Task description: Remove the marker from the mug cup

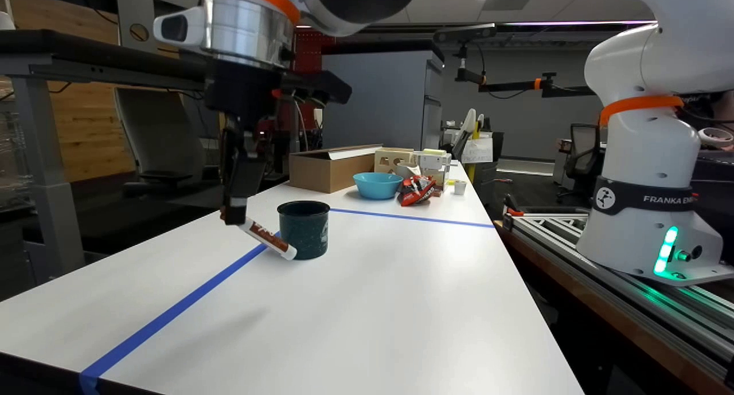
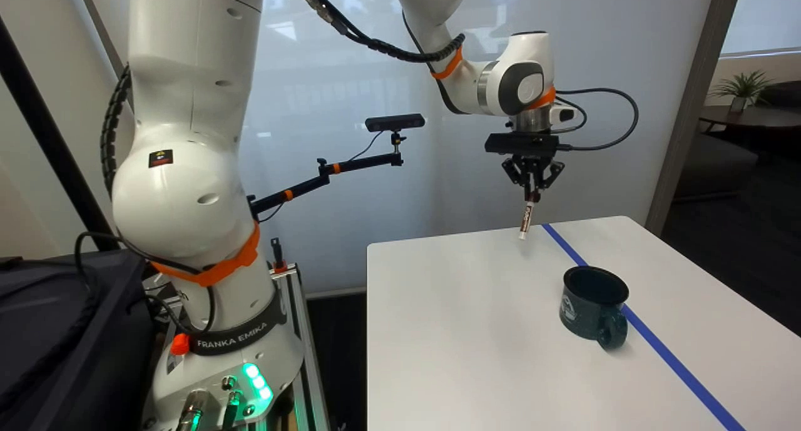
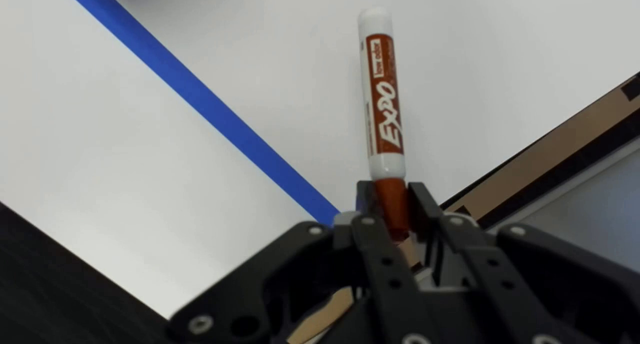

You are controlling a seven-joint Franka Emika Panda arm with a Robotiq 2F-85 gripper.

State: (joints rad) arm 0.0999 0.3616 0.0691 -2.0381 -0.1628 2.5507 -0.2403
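Nearest in the wrist view, black two-fingered jaws are seen closed on the reddish-brown cap of a slim white pen-shaped marker [image 3: 384, 97], w/ only the cap's width left btwn the pads. "EXPO" & "low odor" can be read on its label. Its white end is tipped obliquely down, & it's held raised above a flat white worktop [image 3: 150, 159], which is crossed by a straight strip of blue tape [image 3: 220, 117].

Farther out, in an exterior view, a sm. dark teal straight-sided mug [image 2: 585, 315] w/ a handle & pale logo is stood upright on the worktop by the tape; whether its base overlaps the tape can't be told. The marker is held fully outside the mug, well apart from it in that view.

Alongside, a white robot arm [image 1: 648, 154] w/ orange bands is mounted on a metal rail [image 1: 619, 292], its base lights lit green in both exterior views.

At the worktop's far end, past a crosswise blue strip [image 1: 413, 218], a wide light-turquoise bowl [image 1: 378, 187], a crumpled red packet [image 1: 417, 190], a brown cardboard box [image 1: 327, 171] & a sm. white cup [image 1: 460, 187] are set.
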